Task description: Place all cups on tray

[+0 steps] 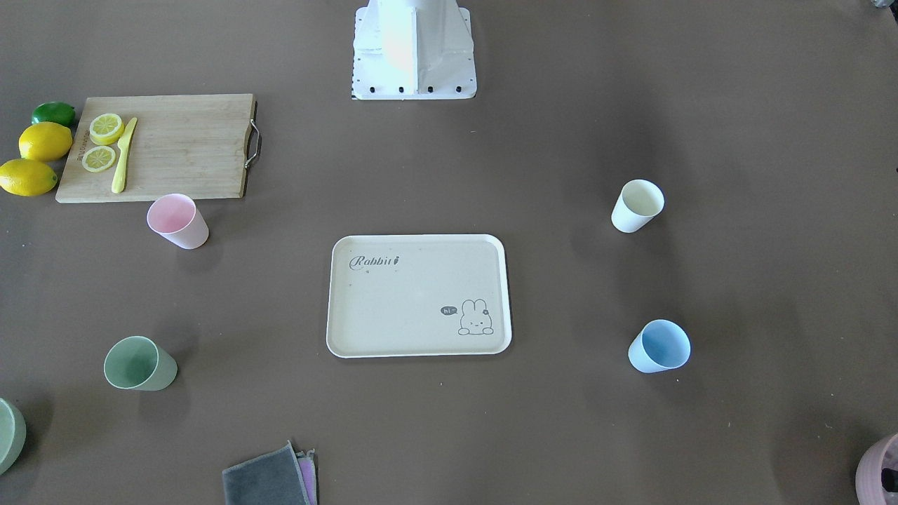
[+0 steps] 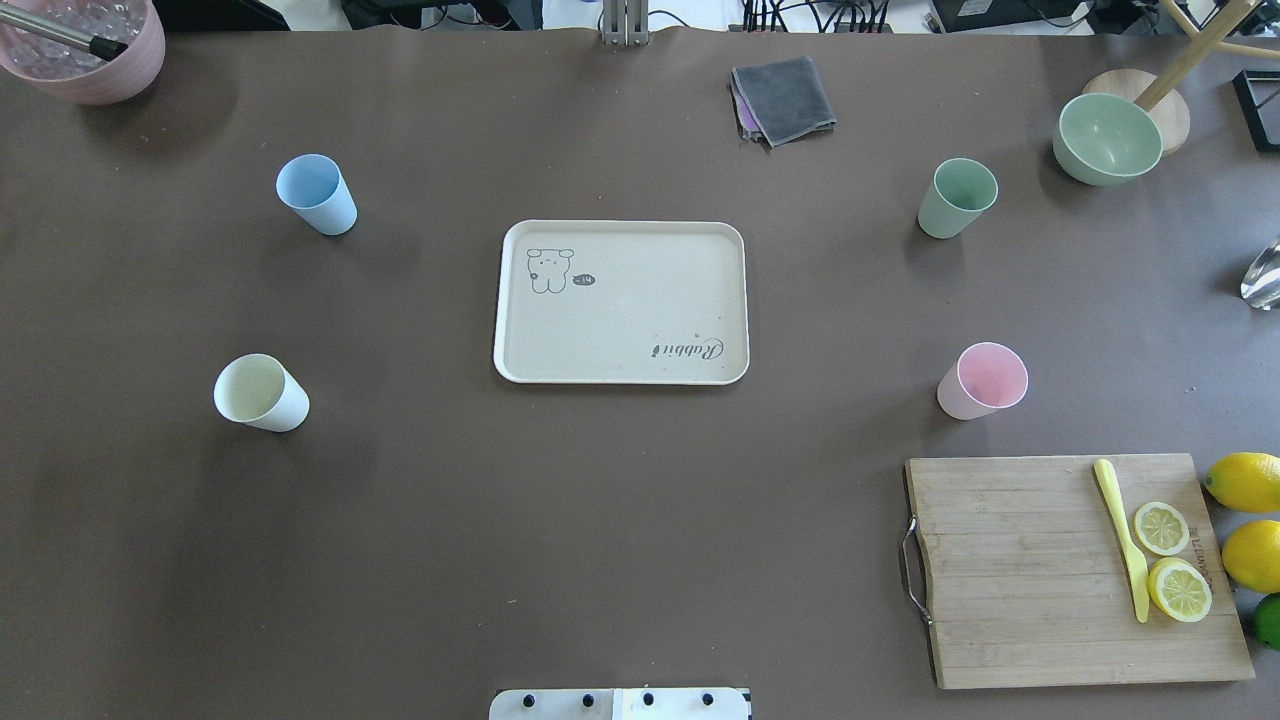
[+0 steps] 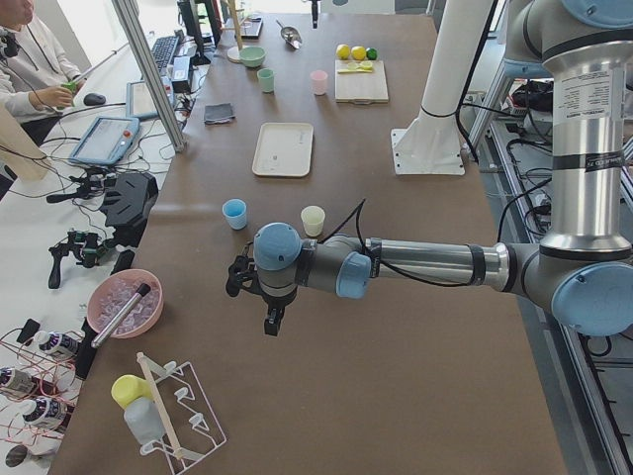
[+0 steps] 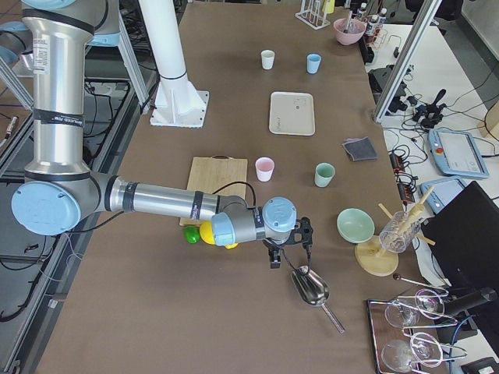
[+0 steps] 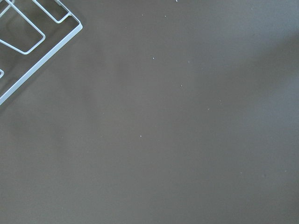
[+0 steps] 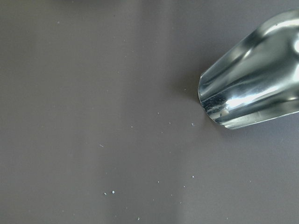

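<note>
Your left hand (image 3: 269,319) and right hand (image 4: 290,253) hover near the counter's (image 2: 620,520) ends; both are wide open. Pink cup (image 2: 983,379), green cup (image 2: 957,197), cream cup (image 2: 260,392) and blue cup (image 2: 316,193) ring the bare tray (image 2: 620,300), so you reach for one first.

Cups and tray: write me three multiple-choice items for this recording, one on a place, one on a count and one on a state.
1. The pink cup stands:
A on the tray
B on the table near the cutting board
C on the cutting board

2. How many cups stand off the tray?
A two
B three
C four

3. The tray holds:
A nothing
B one cup
C two cups

Answers:
1 B: it stands on the table just beyond the board's far edge.
2 C: the pink cup, green cup, blue cup and cream-white cup all stand on the table.
3 A: only its printed rabbit shows.
</note>
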Motion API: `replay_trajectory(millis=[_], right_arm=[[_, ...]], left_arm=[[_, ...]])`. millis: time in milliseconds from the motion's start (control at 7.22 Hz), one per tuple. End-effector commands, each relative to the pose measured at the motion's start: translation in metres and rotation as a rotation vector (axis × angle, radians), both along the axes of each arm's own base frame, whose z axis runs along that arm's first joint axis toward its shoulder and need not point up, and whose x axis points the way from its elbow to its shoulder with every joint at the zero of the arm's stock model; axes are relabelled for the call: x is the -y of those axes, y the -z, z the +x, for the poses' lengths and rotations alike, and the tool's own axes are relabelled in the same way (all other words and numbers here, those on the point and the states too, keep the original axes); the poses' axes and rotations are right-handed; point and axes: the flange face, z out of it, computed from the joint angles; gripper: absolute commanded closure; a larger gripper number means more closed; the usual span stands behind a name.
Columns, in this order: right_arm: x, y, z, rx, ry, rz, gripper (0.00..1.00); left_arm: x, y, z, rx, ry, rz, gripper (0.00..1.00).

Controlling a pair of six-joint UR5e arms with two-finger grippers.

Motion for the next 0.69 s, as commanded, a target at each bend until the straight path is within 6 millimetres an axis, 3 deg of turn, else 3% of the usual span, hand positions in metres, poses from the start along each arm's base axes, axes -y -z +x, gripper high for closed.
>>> replay_trajectory(millis=[0,554], right_arm=[[0.001,0.001,0.000,0.000,-0.001,0.008,0.00],[0.006,0.010,-0.001,-0.005,0.002,0.037,0.00]], left_arm=[[-0.004,-0.006,-0.001,0.000,-0.002,0.005,0.02],[0.001,0.010,0.001,-0.003,-0.002,0.037,0.02]])
